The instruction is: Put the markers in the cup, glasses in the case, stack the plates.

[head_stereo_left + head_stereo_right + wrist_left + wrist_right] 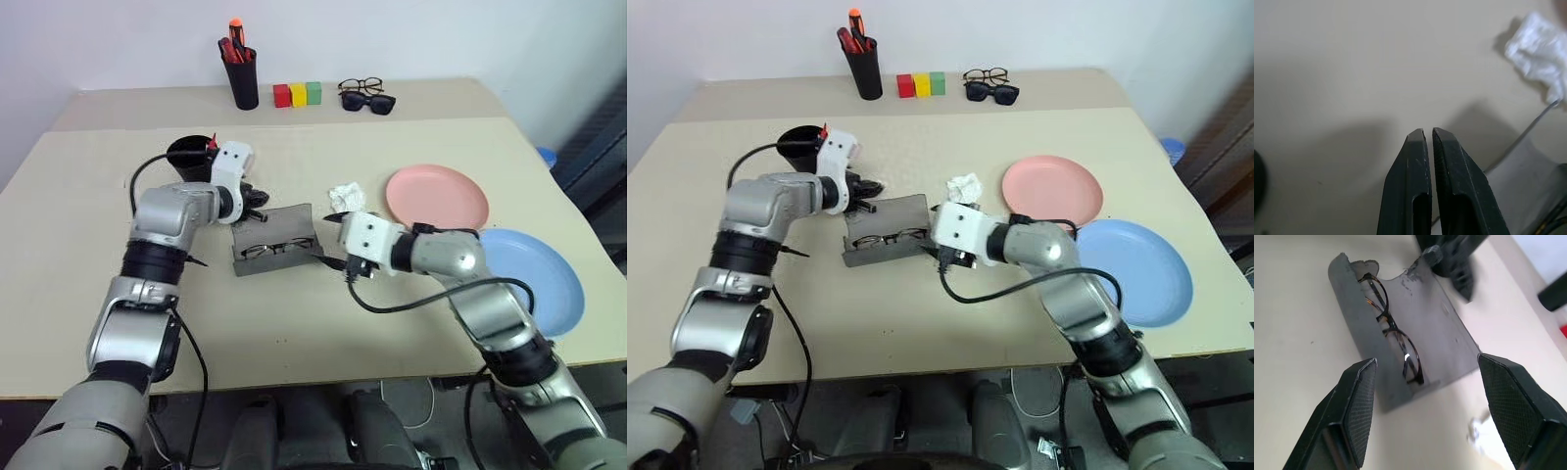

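The table (323,333) carries everything. Largest on it are the two plates: the blue plate (544,279) lies near the robot's right edge and the pink plate (436,196) just beyond it, side by side, so stacking is not yet done.

Next in size, the grey case (276,240) sits open at mid-table with its lid standing back. The wire-framed glasses (1393,330) lie inside it, so that part looks nearly finished; by my reading only shutting the lid remains.

The black cup (189,157) stands on the robot's left, behind the left arm. Something red shows at its rim, perhaps a marker, but whether both markers are inside cannot be told.

The left pincer (257,201) hangs at the back edge of the case lid, clenched on nothing, likely placed to push the lid down. The right pincer (338,261) is released, its fingers spread wide and empty, just beside the case's near end.

A crumpled white scrap (345,198) lies between case and pink plate.
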{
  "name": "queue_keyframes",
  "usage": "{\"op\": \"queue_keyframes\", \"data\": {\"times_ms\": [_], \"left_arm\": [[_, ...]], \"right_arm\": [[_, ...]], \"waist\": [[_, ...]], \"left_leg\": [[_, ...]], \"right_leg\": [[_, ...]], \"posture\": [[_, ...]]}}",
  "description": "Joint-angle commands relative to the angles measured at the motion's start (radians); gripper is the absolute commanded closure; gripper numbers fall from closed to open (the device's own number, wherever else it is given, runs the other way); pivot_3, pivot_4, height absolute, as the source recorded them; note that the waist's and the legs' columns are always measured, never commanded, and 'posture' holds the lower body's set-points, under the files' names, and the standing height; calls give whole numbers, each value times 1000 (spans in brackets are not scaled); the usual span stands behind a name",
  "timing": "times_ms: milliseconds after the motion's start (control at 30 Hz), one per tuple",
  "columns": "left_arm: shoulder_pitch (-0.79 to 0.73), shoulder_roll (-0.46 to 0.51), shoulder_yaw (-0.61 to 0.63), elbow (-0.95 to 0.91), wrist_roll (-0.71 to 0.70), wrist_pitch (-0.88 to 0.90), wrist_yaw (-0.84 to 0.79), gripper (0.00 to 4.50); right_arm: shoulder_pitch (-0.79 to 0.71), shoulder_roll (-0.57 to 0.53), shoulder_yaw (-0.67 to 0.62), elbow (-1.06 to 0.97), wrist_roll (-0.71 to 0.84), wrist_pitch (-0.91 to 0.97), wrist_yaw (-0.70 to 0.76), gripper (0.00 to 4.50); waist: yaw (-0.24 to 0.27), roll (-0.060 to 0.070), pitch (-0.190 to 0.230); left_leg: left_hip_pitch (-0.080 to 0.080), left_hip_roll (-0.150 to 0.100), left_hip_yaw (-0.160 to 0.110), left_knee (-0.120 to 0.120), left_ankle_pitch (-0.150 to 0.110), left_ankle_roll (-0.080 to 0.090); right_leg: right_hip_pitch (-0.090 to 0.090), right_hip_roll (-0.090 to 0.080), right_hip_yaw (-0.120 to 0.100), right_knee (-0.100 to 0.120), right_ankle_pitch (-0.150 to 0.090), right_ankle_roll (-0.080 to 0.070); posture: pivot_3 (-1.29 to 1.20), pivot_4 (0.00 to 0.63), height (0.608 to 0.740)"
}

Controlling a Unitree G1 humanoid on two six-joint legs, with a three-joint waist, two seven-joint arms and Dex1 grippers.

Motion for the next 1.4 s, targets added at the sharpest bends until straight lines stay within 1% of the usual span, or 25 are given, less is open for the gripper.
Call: {"op": "queue_keyframes", "data": {"times_ms": [33,167,300,467,500,633,700,800,867,967,1000,1033,1100,1133,1233,1267,1300,1400], "left_arm": [[-59,2,-7,73,25,-14,-34,4274],[-66,12,-30,70,22,19,-113,4274],[-18,49,-60,-56,21,44,-178,4274],[123,130,-84,-380,-21,144,-230,4274],[157,149,-76,-453,-33,171,-229,4274],[255,192,-43,-651,-75,238,-216,4274],[318,207,-19,-746,-99,216,-222,4274],[484,307,-49,-912,-111,152,-275,4274],[559,331,-44,-964,-106,73,-281,4274],[638,294,10,-1006,-97,-189,-300,4274],[655,282,24,-1012,-97,-250,-303,4274],[666,274,31,-1013,-98,-289,-305,4274],[687,219,64,-1011,-111,-378,-276,4274],[694,206,67,-1012,-118,-403,-279,4274],[708,195,55,-1017,-127,-449,-305,4313],[710,193,48,-1018,-132,-453,-311,4313],[711,191,41,-1020,-135,-459,-316,4313],[711,186,23,-1021,-136,-468,-322,4313]], "right_arm": [[38,-24,-76,-86,50,35,-15,1175],[53,-37,-113,-95,72,78,-40,1175],[46,-63,-110,-60,52,58,-62,1175],[10,-68,-104,0,49,41,-89,1175],[-3,-71,-101,29,37,38,-101,1175],[-34,-89,-100,118,-1,38,-139,1175],[-47,-110,-96,166,-33,47,-156,1175],[-54,-144,-95,253,-84,116,-192,1175],[-53,-148,-94,275,-94,141,-205,1175],[-50,-142,-93,307,-109,157,-229,1175],[-49,-141,-89,321,-117,155,-240,1175],[-48,-141,-87,331,-123,153,-246,1175],[-42,-132,-84,366,-130,151,-264,1175],[-42,-123,-86,384,-129,149,-275,1175],[-46,-110,-84,431,-142,135,-309,1986],[-48,-105,-87,442,-142,130,-317,2426],[-50,-101,-87,450,-145,121,-326,2986],[-53,-92,-84,455,-149,98,-336,4470]], "waist": [[2,0,0],[4,0,0],[4,0,0],[2,0,0],[2,0,0],[5,0,0],[10,0,0],[9,0,0],[9,1,0],[11,1,0],[12,1,-1],[16,1,0],[26,1,0],[29,1,0],[30,1,0],[30,1,0],[30,1,0],[30,1,0]], "left_leg": [[0,0,0,0,0,0],[0,0,0,0,0,0],[0,0,0,0,0,0],[0,1,0,0,0,0],[0,1,0,0,0,-1],[0,1,0,0,0,-1],[0,1,0,0,0,-1],[0,1,1,0,0,-1],[1,1,1,-1,0,-1],[1,1,2,-1,0,-1],[1,1,2,-1,0,-1],[1,1,2,0,0,-1],[1,1,2,0,0,-1],[1,1,3,0,0,-1],[1,1,3,0,0,0],[1,1,3,0,0,0],[1,1,3,0,0,0],[1,1,3,0,0,0]], "right_leg": [[0,0,0,0,0,0],[0,0,0,0,0,0],[0,-1,0,0,0,0],[0,0,1,0,0,0],[0,0,1,0,0,0],[0,-1,1,0,0,0],[1,-1,1,0,0,0],[1,-2,2,-1,0,0],[1,-2,2,-1,0,0],[1,-2,2,-1,0,-1],[1,-2,2,-1,0,-1],[1,-2,2,-1,0,-1],[1,-2,2,-1,0,-1],[1,-2,2,-1,0,-1],[2,-2,2,-2,0,0],[2,-2,2,-2,0,0],[2,-2,2,-2,0,0],[2,-2,2,-2,0,0]], "posture": [[0,150,740],[0,150,740],[0,150,740],[0,150,740],[0,150,740],[0,150,740],[0,150,740],[0,150,740],[0,150,740],[0,150,740],[0,150,740],[0,150,740],[0,150,740],[0,150,740],[0,150,740],[0,150,740],[0,150,740],[0,150,740]]}}
